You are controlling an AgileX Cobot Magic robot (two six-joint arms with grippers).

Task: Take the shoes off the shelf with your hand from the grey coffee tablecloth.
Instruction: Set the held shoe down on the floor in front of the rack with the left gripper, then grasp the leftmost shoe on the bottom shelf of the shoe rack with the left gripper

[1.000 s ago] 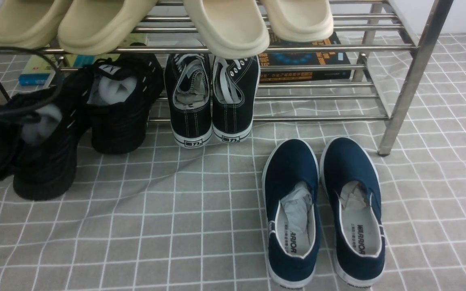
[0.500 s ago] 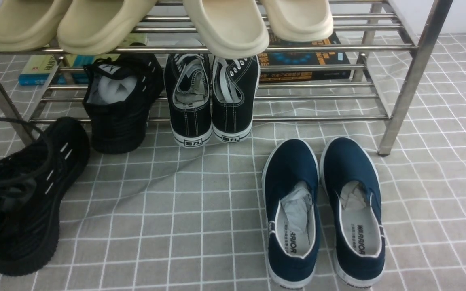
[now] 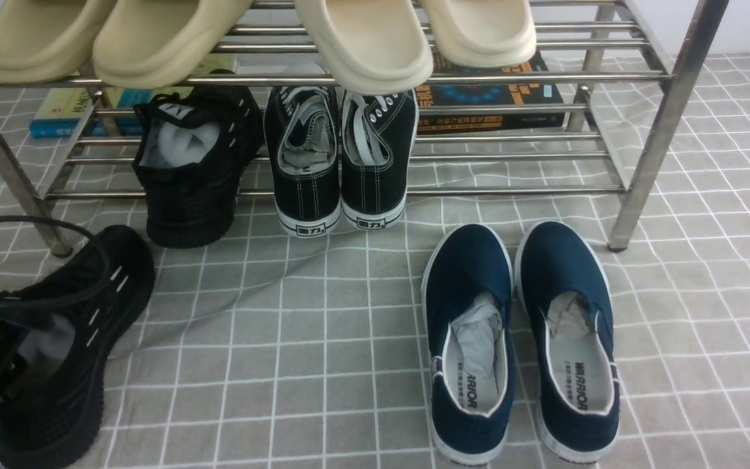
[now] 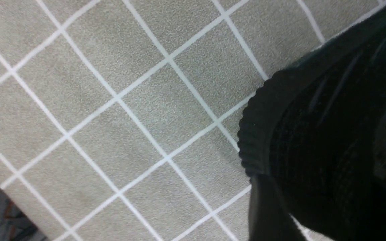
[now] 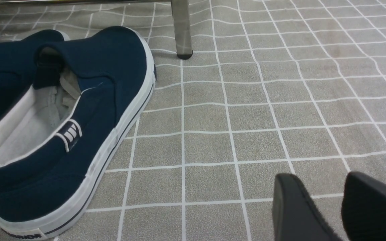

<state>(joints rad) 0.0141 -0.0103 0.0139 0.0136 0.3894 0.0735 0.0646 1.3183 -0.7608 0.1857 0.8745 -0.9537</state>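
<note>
One black sneaker (image 3: 75,352) lies on the grey cloth (image 3: 297,365)

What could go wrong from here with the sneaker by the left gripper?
The looping cable crosses in front of the black knit sneaker, so it might snag as the arm moves. The left gripper is right at the shoe's opening, so lifting away could drag or tip it. The other knit sneaker sits close by on the rack and might get bumped.

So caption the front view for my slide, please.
One black knit sneaker rests on the gridded cloth, its mate on the chrome rack, navy slip-ons nearby.
</note>
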